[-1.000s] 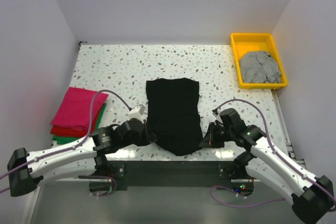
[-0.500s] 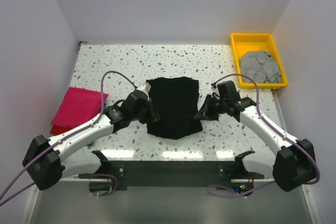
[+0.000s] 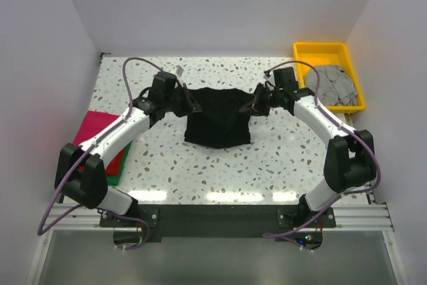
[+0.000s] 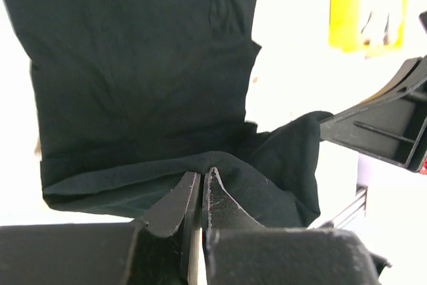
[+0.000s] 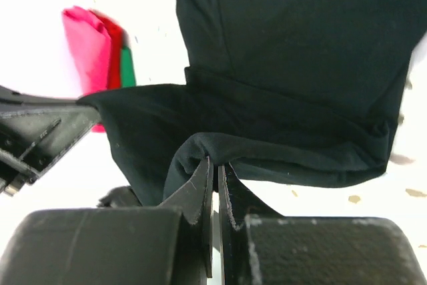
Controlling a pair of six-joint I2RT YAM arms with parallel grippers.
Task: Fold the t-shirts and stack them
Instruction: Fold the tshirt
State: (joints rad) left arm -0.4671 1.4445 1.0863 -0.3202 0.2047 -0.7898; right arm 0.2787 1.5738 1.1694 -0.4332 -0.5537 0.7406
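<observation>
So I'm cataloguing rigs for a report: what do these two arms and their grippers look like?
The left arm and right arm have white links between black joint housings, each trailed by a looping purple cable. The left gripper and right gripper are matte black, with two tapering, wedge-shaped fingers.

Top view: bright, even, soft shadows | desk [image 3: 280,165] near edge: glare patches | wrist views: desk overexposed, black t-shirt [image 4: 133,65] underexposed
</observation>
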